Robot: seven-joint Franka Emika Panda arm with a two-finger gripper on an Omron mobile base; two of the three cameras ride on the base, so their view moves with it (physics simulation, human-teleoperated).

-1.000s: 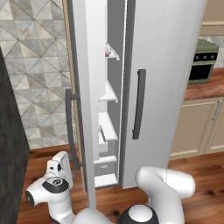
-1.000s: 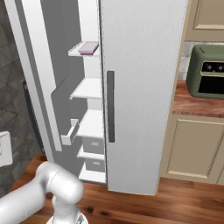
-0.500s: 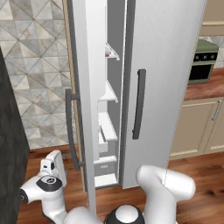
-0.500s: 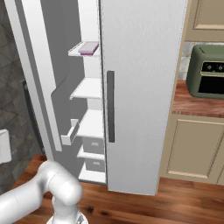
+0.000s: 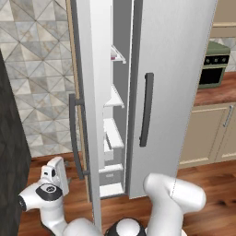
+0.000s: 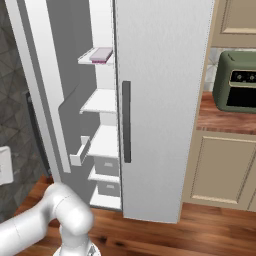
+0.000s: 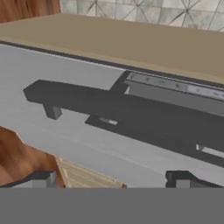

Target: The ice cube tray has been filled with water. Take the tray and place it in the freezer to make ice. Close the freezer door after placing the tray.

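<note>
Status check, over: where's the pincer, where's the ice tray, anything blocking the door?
Pincer open, facing freezer door handle. Ice cube tray on top freezer shelf. Door ajar, nothing blocking.

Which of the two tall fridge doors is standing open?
The freezer door on the left, the one whose bar handle is nearest the robot's tool. It is swung out, baring white shelves and the ice cube tray. The right door is shut.

My freezer door [image 5: 87, 69] looked like smooth, matt silver-grey metal, its bar handle [image 7: 131, 111] dark and dull. The freezer [image 6: 102, 145] shelves seemed glossy white plastic. The floor [image 6: 200, 232] was polished reddish wood, the wall [image 5: 37, 69] mottled stone tile.
</note>
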